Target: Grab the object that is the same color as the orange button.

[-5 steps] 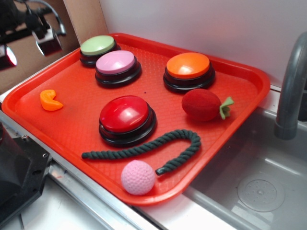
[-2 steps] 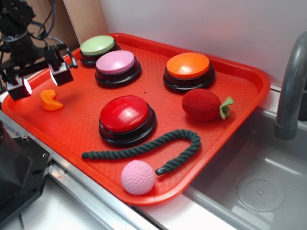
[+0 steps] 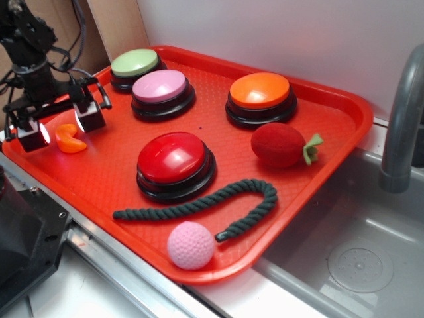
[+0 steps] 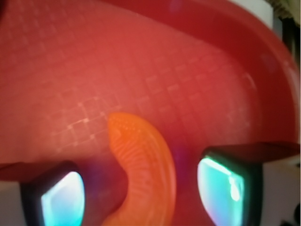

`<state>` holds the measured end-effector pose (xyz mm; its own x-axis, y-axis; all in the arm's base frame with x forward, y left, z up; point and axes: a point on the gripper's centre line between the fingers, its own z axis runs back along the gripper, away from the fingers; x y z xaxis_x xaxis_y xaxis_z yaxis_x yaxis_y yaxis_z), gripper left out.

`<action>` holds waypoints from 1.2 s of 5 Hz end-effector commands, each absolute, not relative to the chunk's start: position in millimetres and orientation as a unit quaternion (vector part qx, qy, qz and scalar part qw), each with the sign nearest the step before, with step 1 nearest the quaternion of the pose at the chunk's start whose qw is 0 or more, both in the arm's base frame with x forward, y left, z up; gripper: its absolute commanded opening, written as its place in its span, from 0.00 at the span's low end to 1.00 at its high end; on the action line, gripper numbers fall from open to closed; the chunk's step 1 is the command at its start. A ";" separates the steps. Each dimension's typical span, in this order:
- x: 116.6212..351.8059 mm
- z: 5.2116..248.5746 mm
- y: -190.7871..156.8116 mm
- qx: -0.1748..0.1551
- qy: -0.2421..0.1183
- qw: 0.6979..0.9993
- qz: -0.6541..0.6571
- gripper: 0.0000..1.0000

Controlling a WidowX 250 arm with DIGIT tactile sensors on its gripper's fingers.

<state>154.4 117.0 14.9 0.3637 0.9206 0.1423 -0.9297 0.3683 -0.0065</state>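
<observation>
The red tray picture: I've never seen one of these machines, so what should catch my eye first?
Probably the red tray beside a sink, crowded with four big dome buttons; the orange button sits at the back right. At the tray's left edge the black gripper hangs with its jaws open on either side of a small orange curved piece. The wrist view shows that piece between the two fingers, not yet pinched.

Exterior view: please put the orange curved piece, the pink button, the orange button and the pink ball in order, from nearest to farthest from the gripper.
From the gripper, at the tray's left edge:
1. The orange curved piece, between the open fingers.
2. The pink button, further back on the tray, right of the gripper.
3 and 4. The orange button, far right at the back, and the pink ball, at the front edge: too close to call.
</observation>
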 end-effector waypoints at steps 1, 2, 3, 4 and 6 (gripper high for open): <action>151.4 12.7 118.1 0.029 -0.064 0.822 0.566 0.00; 151.0 10.7 118.0 0.027 -0.061 0.821 0.567 0.00; 151.1 9.6 118.0 0.028 -0.060 0.819 0.570 0.00; 153.5 14.3 118.1 0.035 -0.064 0.823 0.563 0.00; 161.2 55.1 116.3 0.026 -0.071 0.827 0.557 0.00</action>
<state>160.7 111.0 44.2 0.3698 0.9227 0.1091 -0.9277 0.3731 -0.0113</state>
